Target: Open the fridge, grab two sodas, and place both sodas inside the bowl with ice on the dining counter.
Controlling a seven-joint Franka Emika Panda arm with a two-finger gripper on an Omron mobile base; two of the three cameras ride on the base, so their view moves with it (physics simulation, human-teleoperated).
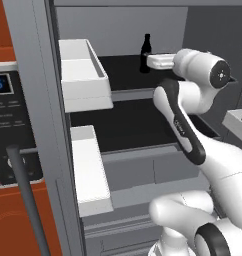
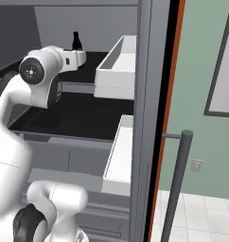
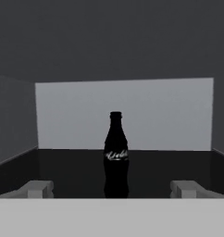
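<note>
- A soda bottle (image 3: pixel 116 155) stood upright, neck up, at frame centre on the fridge's black shelf (image 1: pixel 124 75).
- The hand (image 3: pixel 112 189), fingers spread wide and grasping nothing, faced it.
- White door bins (image 1: pixel 83 75) hung at left.

Soda bottle (image 3: pixel 116 155) looked like dark glossy glass, pale script label faintly catching light. Fridge (image 1: pixel 48 125) interior walls appeared matt grey, smooth; shelf (image 1: pixel 123 75) under bottle was flat matt black. Door bins (image 1: pixel 83 75) read as smooth white plastic, dull sheen. Bar handle (image 2: pixel 175 184) showed dark grey brushed-metal look, matt. Robot arm (image 1: pixel 193 145) wore glossy white plastic shell with smooth black joints. Outer face of fridge door was red-brown, faintly grained like wood. Floor tiles (image 2: pixel 192 222) looked pale, smooth.
</note>
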